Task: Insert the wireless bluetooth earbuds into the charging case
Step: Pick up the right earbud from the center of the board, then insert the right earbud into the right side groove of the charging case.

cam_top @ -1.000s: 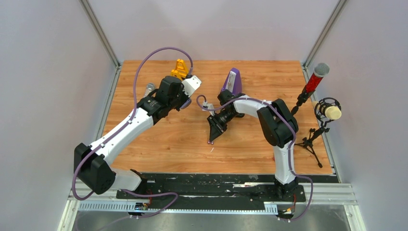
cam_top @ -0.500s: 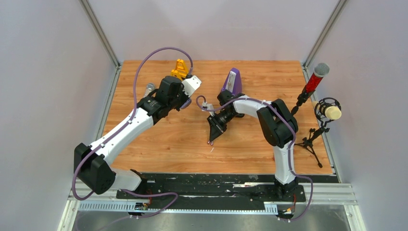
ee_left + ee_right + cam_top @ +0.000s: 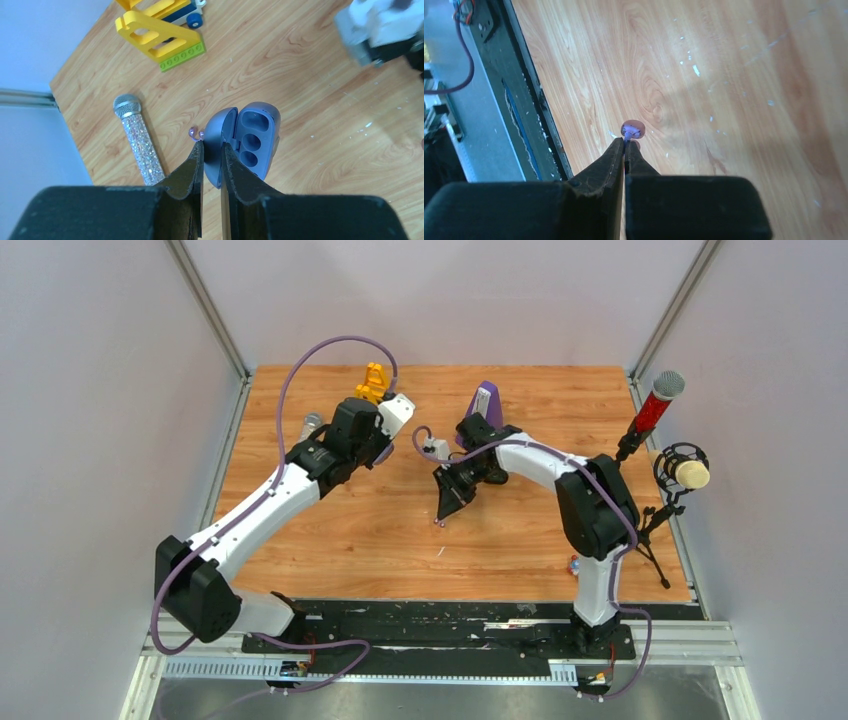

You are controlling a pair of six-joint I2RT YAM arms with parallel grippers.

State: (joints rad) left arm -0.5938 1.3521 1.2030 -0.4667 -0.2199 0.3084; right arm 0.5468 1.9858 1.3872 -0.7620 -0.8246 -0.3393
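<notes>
The charging case is a blue-grey oval shell held open well above the wood, its round sockets showing empty. My left gripper is shut on the case's raised lid, one finger on each side. From above, the left gripper hides most of the case. My right gripper is shut on the thin stem of one small purple earbud, held just above the table near its middle. Two tiny purple rounded bits show beside the lid; I cannot tell what they are.
A glitter-covered toy microphone lies left of the case. Yellow toy blocks and a purple wedge-shaped object stand at the back. Two microphones on stands occupy the right edge. A small coloured object lies near the right arm's base.
The right gripper's jaws have closed on the earbud's stem, and it has shifted slightly toward the back while its elbow swung right. The left arm has held still.
</notes>
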